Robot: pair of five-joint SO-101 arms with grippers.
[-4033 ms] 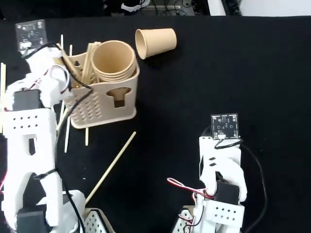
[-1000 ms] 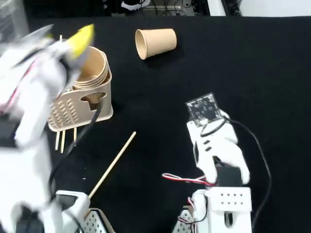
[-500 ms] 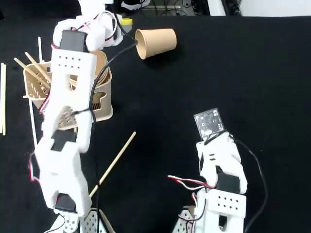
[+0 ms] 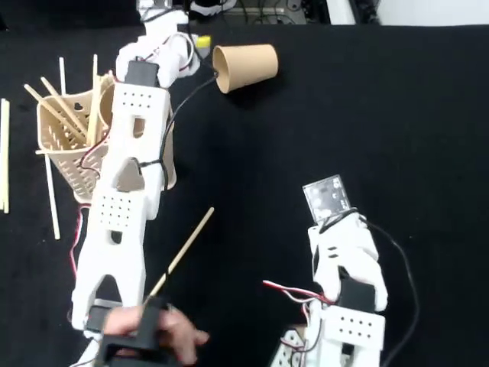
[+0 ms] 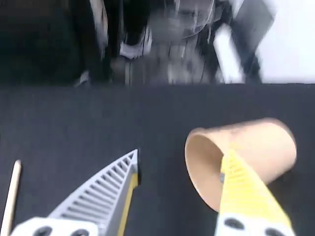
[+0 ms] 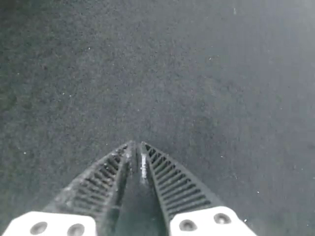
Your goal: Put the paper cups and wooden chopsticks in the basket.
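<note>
A paper cup (image 4: 246,66) lies on its side at the back of the black table, mouth toward my left gripper (image 4: 197,50). In the left wrist view that gripper (image 5: 179,164) is open, and its yellow finger (image 5: 241,187) stands in front of the rim of the cup (image 5: 256,147). The beige basket (image 4: 67,145) holds several chopsticks and is partly hidden behind the left arm. One loose chopstick (image 4: 183,252) lies diagonally at mid-table. My right gripper (image 6: 135,147) is shut over bare cloth, holding nothing.
More chopsticks lie on the cloth left of the basket: one (image 4: 52,195) close by and a pair (image 4: 5,153) at the table's left edge. The right arm (image 4: 344,267) sits near the front right. Black cloth covers the right half of the table.
My left arm swung from the basket out to the lying cup and its gripper now faces the cup's mouth. The basket slid left and turned. The right arm barely shifted.
</note>
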